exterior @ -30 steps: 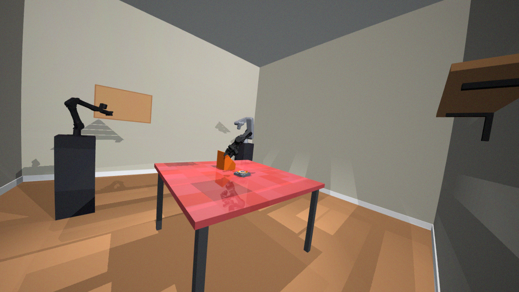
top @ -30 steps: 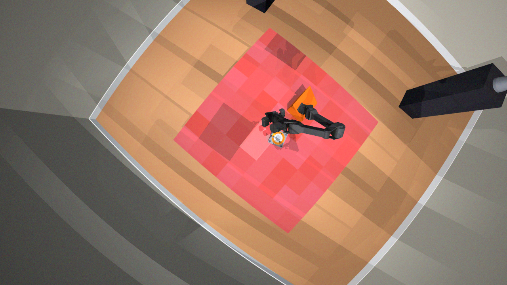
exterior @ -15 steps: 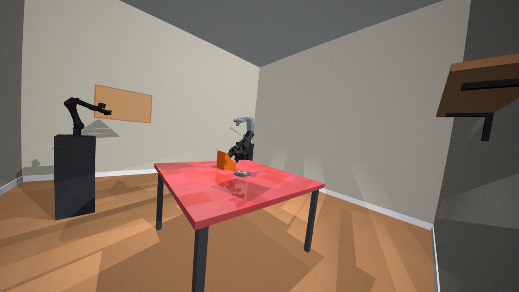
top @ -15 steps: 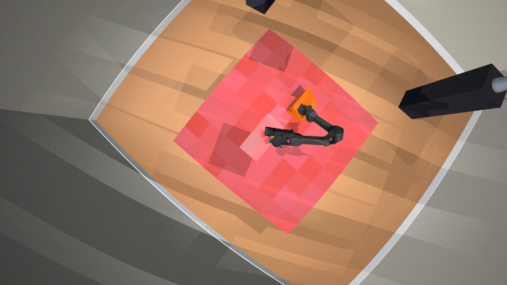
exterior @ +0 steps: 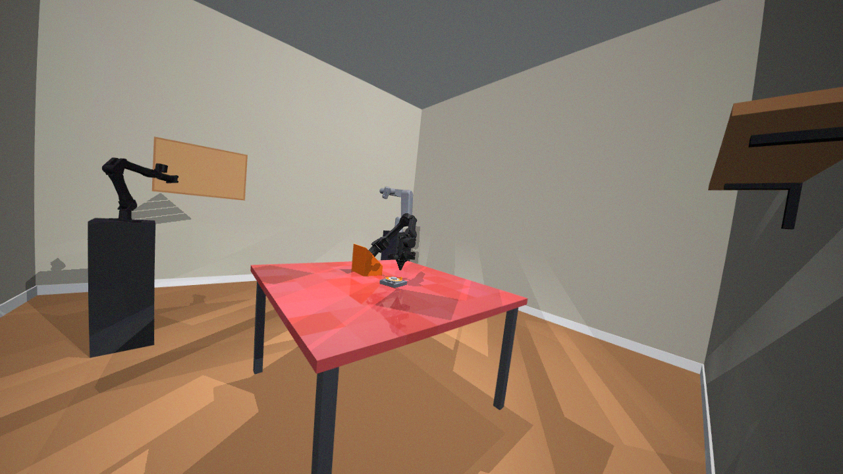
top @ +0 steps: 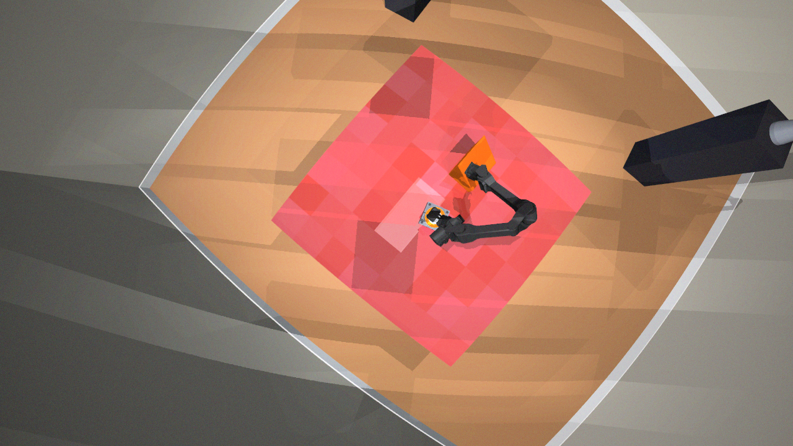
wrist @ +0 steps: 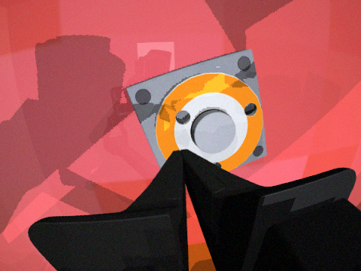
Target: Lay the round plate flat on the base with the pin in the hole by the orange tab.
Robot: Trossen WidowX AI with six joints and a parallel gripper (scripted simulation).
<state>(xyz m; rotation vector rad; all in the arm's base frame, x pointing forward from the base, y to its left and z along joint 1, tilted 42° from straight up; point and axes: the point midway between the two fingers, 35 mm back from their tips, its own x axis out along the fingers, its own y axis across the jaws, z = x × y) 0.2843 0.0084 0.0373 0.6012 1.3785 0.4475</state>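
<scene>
pincer shut and holding nothing, hanging above the round plate

the pincer [top: 435, 215] [exterior: 401, 268] [wrist: 180, 156] points down with its fingertips together and nothing between them. the exterior view shows a gap between the tips and the round plate [top: 425, 218] [exterior: 389, 279] [wrist: 214, 83]. that plate, orange outside and white inside, is around the post [wrist: 214, 132], over the square grey base [top: 430, 205] [exterior: 393, 284] [wrist: 233, 62] on the red bench [top: 332, 222] [exterior: 330, 330] [wrist: 301, 38]. in the wrist view, one hole [wrist: 183, 117] lies left of the post and another [wrist: 250, 109] right; the fingers partly cover a third, below. i cannot make out the tab or pin, or tell whether the plate lies flat. the black arm [top: 487, 231] [exterior: 406, 226] reaches over from an orange block [top: 477, 155] [exterior: 362, 262] near the base.
</scene>
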